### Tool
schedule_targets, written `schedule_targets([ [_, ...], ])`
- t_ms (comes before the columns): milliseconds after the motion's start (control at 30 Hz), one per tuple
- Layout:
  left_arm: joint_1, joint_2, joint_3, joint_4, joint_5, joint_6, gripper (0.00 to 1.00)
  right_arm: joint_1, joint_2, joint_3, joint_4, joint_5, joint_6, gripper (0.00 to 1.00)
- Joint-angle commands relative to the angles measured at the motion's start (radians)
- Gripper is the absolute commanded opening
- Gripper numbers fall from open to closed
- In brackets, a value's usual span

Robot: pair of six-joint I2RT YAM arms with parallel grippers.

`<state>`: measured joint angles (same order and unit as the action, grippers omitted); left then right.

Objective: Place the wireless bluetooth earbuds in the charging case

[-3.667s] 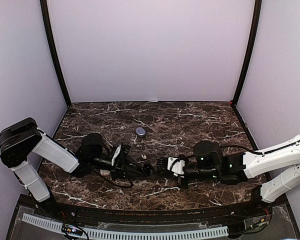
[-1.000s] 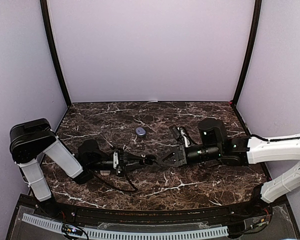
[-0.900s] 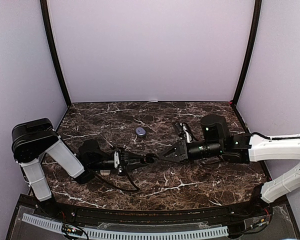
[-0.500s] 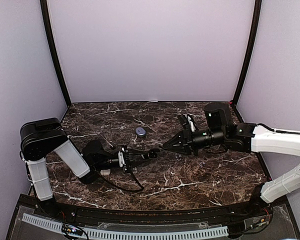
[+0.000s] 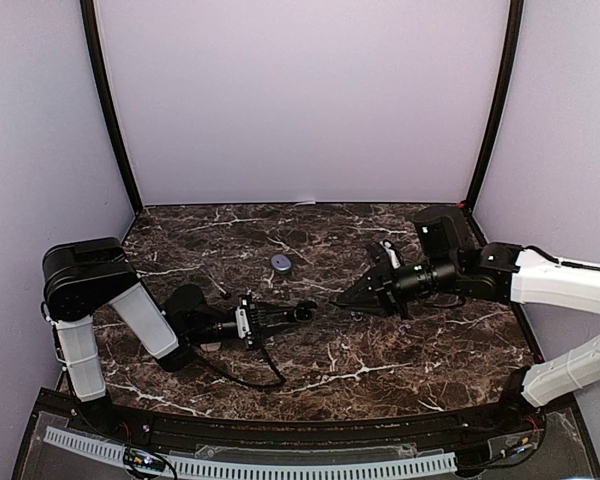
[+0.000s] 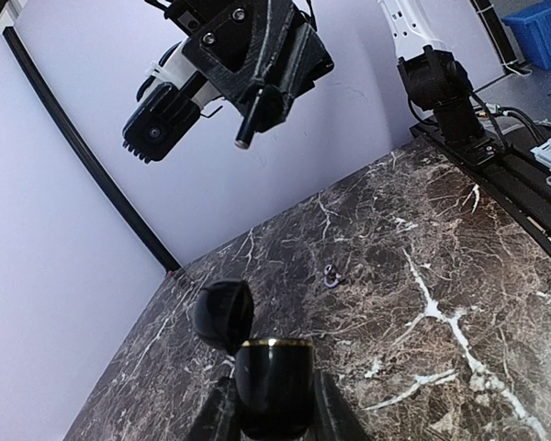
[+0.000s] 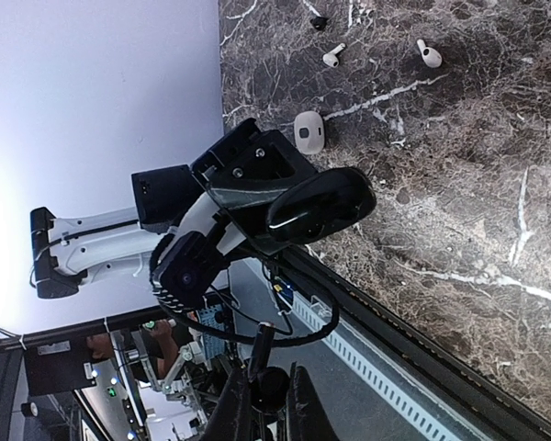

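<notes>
Nearest, beside the left arm, a white case [image 7: 309, 130] is seen lying on the marble table [image 5: 380, 370], with two white earbuds [image 7: 332, 55] and a small black earbud [image 7: 319, 20] scattered near it. Just past these, the black charging case [image 6: 274, 377] is clamped in the jaws of the left gripper [image 6: 274, 412], its lid [image 6: 223, 314] swung open and its mouth pointing forward. Further off, what looks like a dark stemmed earbud [image 6: 247, 118] is pinched in the right gripper [image 5: 355, 293], whose jaws are clenched on it. Over the last few seconds the two grippers, which had been almost tip to tip, have been drawn well apart, the right one lifted back toward the far right. The earbud is therefore judged not yet seated, and a fresh, better-aligned approach to the open case is probably called for.
</notes>
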<state>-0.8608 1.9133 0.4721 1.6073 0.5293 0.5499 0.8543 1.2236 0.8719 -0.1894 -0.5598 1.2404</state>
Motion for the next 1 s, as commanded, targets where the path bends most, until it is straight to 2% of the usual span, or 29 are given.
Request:
schedule_targets([
  [0,-0.007,0.010,-0.001,0.151,-0.015,0.023,0.18,-0.012,-0.010,0.021,-0.012,-0.044,0.035,0.00],
  [133,-0.009,0.022,0.020,0.147,-0.010,0.025,0.18,-0.012,0.055,0.065,-0.050,-0.106,0.017,0.00],
  [400,-0.019,0.039,0.053,0.126,-0.022,0.034,0.17,-0.009,0.100,0.085,0.004,-0.139,0.055,0.00],
  [633,-0.033,0.046,0.070,0.129,-0.035,0.039,0.17,-0.006,0.108,0.019,0.115,-0.095,0.124,0.00],
  [967,-0.055,0.045,0.075,0.189,-0.074,-0.037,0.17,-0.003,0.126,-0.050,0.254,-0.030,0.163,0.00],
])
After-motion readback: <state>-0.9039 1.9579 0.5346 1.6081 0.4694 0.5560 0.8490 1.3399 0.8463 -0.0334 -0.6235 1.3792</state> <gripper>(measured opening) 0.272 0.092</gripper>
